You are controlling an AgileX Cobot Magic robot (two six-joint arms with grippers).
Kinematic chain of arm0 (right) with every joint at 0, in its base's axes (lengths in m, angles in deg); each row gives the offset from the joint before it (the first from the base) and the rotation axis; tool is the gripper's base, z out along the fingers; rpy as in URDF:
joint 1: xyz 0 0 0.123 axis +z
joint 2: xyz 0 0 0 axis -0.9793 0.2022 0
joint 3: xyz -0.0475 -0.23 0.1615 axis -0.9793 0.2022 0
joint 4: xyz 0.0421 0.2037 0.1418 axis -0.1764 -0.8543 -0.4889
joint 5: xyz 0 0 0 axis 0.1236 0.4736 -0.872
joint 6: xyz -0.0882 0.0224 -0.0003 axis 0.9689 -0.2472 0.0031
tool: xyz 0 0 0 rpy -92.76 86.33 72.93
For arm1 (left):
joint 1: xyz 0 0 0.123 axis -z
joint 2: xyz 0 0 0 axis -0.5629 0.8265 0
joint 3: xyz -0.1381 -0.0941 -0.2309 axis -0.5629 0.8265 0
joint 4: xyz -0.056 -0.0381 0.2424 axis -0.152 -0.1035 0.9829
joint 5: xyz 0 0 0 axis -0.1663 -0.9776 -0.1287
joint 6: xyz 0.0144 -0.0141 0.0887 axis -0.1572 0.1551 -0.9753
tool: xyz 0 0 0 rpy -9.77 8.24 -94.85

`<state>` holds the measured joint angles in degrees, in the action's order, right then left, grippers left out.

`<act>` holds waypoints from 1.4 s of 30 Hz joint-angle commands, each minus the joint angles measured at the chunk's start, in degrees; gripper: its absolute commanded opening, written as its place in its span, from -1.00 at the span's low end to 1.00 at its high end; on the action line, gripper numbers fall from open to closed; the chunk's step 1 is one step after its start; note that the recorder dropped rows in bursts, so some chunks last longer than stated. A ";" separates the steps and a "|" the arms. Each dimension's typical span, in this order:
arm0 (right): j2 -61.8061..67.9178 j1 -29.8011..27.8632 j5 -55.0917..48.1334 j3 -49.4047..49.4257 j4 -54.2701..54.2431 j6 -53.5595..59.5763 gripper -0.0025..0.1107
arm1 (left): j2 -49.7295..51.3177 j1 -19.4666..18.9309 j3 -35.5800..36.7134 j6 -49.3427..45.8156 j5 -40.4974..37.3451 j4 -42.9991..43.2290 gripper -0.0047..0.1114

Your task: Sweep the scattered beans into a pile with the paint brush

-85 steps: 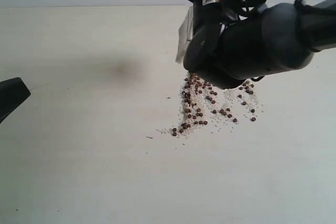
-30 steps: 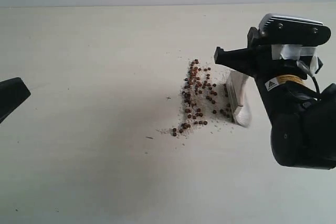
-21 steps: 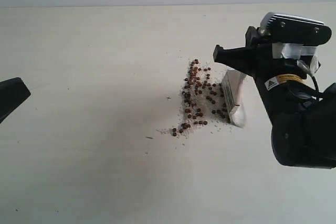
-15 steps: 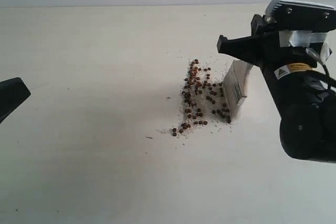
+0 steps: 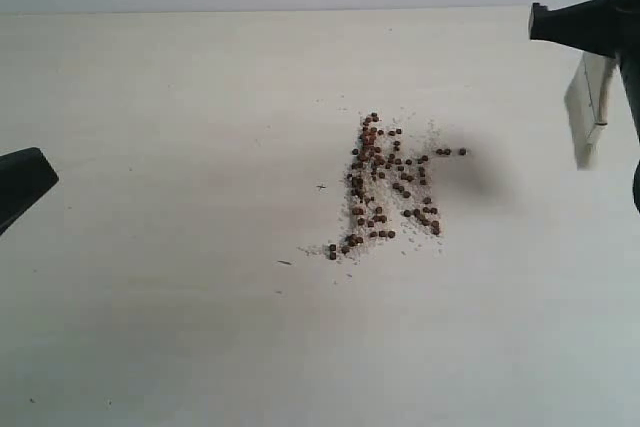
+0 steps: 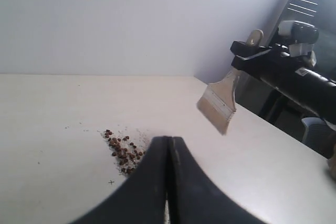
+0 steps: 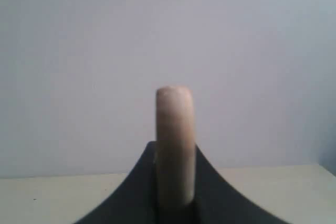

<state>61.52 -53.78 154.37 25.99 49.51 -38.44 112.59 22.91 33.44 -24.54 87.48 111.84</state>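
Observation:
The beans lie in a loose upright streak at the table's middle, mixed with fine white grains, and a few strays sit off to its right. They also show in the left wrist view as a small dark cluster of beans. The paint brush hangs in the air at the far right, bristles down, clear of the table. My right gripper is shut on its cream handle. My left gripper is shut and empty, low at the left edge, far from the beans.
The pale table stretches bare around the beans. A soft shadow falls just right of the streak. A grey wall rises behind the table's far edge.
The right gripper has lifted the brush off the table beside the beans and carried it up and to the right. A few beans now lie to the right of the streak. The left gripper has not moved.

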 commanded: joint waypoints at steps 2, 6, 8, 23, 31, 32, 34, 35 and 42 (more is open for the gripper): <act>8.59 -4.38 -2.11 -4.31 8.33 -6.34 -0.96 | -0.34 -0.08 0.26 0.43 0.52 -0.43 -0.92; 16.19 -4.38 -5.51 -10.37 11.92 -5.62 -0.96 | -0.34 -0.08 0.26 0.43 0.52 -0.43 -0.92; 18.35 -4.38 -7.37 -12.19 12.61 -6.08 -0.96 | -0.34 -0.08 0.26 0.43 0.52 -0.43 -0.92; 21.03 -4.24 -12.62 -16.08 26.47 -30.92 -0.96 | -0.34 -0.08 0.26 0.43 0.52 -0.40 -0.92; 21.03 -4.24 -11.76 -16.08 27.59 -37.26 -0.96 | -0.34 -0.08 0.26 0.43 0.52 -0.40 -0.92; 21.03 -4.24 -11.76 -16.08 27.59 -37.69 -0.96 | -0.34 -0.08 0.26 0.43 0.52 -0.40 -0.92; 21.03 -4.24 -11.67 -16.08 27.59 -38.81 -0.96 | -0.34 -0.08 0.26 0.43 0.52 -0.40 -0.92; 21.03 -4.24 -11.67 -16.08 27.59 -39.51 -0.96 | -0.34 -0.08 0.26 0.43 0.52 -0.40 -0.92; 21.03 -4.24 -11.27 -16.08 25.91 -40.82 -0.96 | -0.34 -0.08 0.26 0.43 0.52 -0.40 -0.92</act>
<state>82.21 -57.84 142.44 10.07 76.11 -78.71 112.59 22.91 33.44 -24.54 87.48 111.84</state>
